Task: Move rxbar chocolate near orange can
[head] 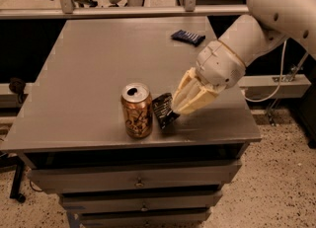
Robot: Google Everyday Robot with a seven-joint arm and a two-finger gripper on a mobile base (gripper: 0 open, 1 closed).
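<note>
My gripper (176,108): near right over the bench (94,54), jaws pinching the rxbar chocolate (162,109).
Bar: tilted just right of the orange can (137,112), ready for setting down.

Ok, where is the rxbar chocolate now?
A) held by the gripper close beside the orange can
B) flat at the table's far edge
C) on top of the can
A: the gripper is shut on the rxbar chocolate, close beside the orange can.
</note>
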